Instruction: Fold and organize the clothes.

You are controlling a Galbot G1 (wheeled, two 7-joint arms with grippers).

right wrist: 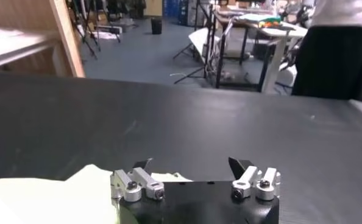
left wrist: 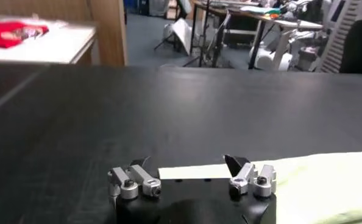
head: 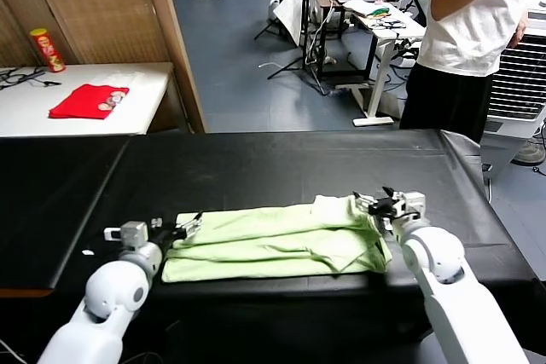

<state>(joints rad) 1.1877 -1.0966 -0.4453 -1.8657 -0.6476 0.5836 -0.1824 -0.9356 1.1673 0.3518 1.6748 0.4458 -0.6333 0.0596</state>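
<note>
A pale green T-shirt [head: 277, 240] lies folded into a long band across the near part of the black surface [head: 281, 168], its length running from the robot's left to its right. The left gripper [head: 181, 231] sits low at the band's left end; in the left wrist view its jaws stand wide apart with nothing held between them, and a strip of the green cloth [left wrist: 318, 185] shows across the gap, with more of it beside one fingertip. The right gripper [head: 380, 205] rests at the band's right end, where the fabric bunches into a small raised fold. In the right wrist view the right gripper [right wrist: 193, 173] also has its jaws spread wide and empty, with the shirt's edge [right wrist: 53, 198] reaching up to the near finger and lying partly under the gripper body. Farther off to the left, a red folded cloth [head: 89, 101] lies on a white table [head: 77, 121], and a person in a white T-shirt [head: 473, 14] stands beyond the surface on the right.
</note>
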